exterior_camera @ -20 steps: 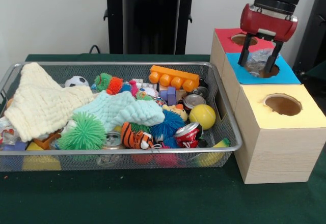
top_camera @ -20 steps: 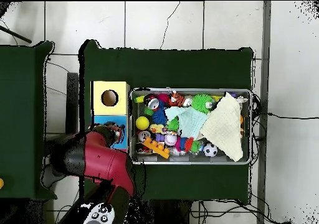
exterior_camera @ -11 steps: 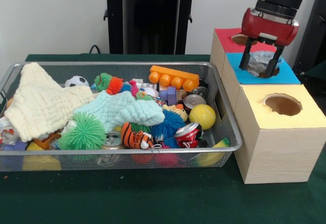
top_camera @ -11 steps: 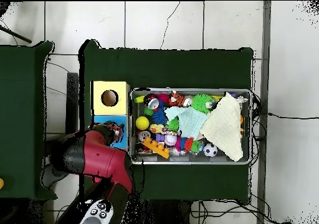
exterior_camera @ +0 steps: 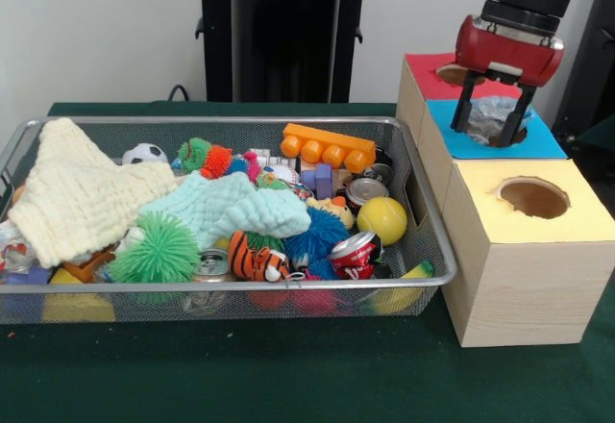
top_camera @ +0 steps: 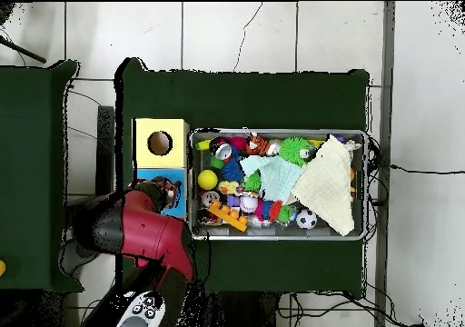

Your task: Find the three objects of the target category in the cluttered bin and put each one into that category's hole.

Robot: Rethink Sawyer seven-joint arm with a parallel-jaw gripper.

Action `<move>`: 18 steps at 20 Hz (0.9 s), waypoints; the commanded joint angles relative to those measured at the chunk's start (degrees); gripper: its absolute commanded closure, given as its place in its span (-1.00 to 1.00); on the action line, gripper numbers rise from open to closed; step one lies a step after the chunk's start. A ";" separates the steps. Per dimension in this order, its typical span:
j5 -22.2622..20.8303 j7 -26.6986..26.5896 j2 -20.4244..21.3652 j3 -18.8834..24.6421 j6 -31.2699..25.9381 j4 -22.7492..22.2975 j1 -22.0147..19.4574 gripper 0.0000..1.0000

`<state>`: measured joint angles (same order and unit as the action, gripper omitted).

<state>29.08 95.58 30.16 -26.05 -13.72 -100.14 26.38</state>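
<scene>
My gripper (exterior_camera: 485, 131) hangs open over the blue-topped box (exterior_camera: 550, 141), its fingers (exterior_camera: 461, 108) astride the round hole. A crumpled clear plastic piece (exterior_camera: 493, 111) sits in that hole between the fingers, not clamped. From overhead, the gripper (top_camera: 167, 193) shows at the blue box (top_camera: 179, 207), mostly hidden under the red arm. The wire bin (exterior_camera: 424, 213) to the left holds mixed clutter: drink cans (exterior_camera: 356, 251), a yellow ball (exterior_camera: 382, 219), an orange block (exterior_camera: 328, 146), spiky balls (exterior_camera: 158, 249) and two cloths (exterior_camera: 82, 197).
A red-topped box (exterior_camera: 423, 65) stands behind the blue one. A yellow-topped box (exterior_camera: 480, 181) with its own hole (exterior_camera: 533, 197) stands in front. The bin's right wall runs close beside the boxes. A black stand (exterior_camera: 279, 29) rises behind the bin.
My gripper has lowered slightly toward the blue box's hole, while the plastic piece stayed in the hole. Nothing in the bin has moved.
</scene>
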 commanded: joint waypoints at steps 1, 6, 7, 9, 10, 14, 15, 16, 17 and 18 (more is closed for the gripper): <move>1.83 13.87 -2.85 6.20 -3.34 1.72 -2.12 -1.00; 2.39 14.05 -3.68 6.55 -3.62 3.51 -2.93 -1.00; 2.38 14.02 -3.73 6.40 -4.12 3.88 -2.98 -1.00; 2.50 14.09 -3.84 6.37 -4.57 4.40 -3.23 -1.00; 2.46 13.97 -3.85 6.40 -4.64 4.59 -3.37 -1.00; 2.53 13.85 -4.30 6.48 -5.03 5.94 -4.04 -1.00; 2.54 13.85 -4.35 6.55 -5.02 6.09 -4.14 -1.00; 2.47 13.75 -4.47 6.48 -5.25 6.43 -4.28 -1.00; 2.41 13.74 -4.36 6.47 -5.43 6.47 -4.31 -1.00; 2.35 13.65 -4.32 6.52 -5.66 6.62 -4.50 -1.00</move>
<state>29.11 95.57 28.74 -25.90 -14.93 -97.40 24.48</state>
